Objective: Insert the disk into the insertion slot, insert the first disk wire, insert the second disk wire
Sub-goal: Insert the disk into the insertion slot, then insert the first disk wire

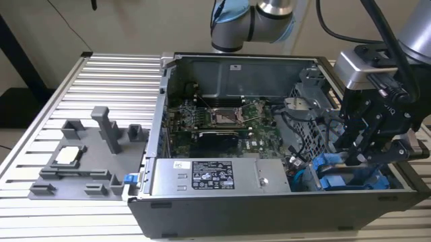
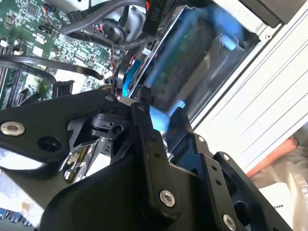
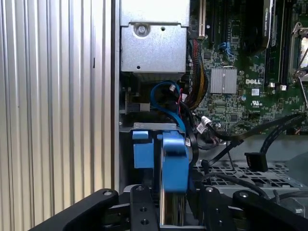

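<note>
Here the gripper is clamped on the blue-framed disk, holding it at the insertion slot in the open computer case's near corner, exterior view's right.

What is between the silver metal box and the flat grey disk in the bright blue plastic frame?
A looping blue cable and thin red and black wires lie between the silver metal box and the blue-framed disk, in the first wrist view.
</note>
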Controlling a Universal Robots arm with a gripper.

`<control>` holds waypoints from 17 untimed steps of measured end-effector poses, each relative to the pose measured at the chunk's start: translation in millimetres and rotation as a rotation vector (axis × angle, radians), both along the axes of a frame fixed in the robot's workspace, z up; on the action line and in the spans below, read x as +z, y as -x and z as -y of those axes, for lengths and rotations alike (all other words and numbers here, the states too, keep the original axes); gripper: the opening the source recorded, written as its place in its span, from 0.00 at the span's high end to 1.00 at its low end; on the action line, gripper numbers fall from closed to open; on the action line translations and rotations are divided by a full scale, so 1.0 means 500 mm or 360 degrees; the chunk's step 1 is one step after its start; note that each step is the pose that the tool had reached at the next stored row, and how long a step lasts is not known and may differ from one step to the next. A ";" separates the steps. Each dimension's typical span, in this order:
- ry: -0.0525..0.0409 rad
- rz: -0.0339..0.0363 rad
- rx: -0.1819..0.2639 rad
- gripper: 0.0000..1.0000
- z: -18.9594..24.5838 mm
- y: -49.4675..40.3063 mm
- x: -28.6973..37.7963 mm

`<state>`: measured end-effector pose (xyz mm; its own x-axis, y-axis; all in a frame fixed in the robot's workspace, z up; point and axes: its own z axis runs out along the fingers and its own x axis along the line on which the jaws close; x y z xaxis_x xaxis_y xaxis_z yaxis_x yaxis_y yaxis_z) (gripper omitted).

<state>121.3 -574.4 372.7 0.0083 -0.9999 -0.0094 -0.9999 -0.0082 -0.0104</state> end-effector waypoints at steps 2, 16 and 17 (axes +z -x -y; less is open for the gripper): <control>0.0000 0.0000 0.0000 0.59 0.0000 0.000 0.000; -0.0137 0.0093 0.0008 0.59 -0.0003 0.000 0.033; -0.0161 0.0099 0.0008 0.59 -0.0001 0.000 0.033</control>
<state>121.4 -574.4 389.3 0.0173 -0.9938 -0.1097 -0.9972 -0.0093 -0.0736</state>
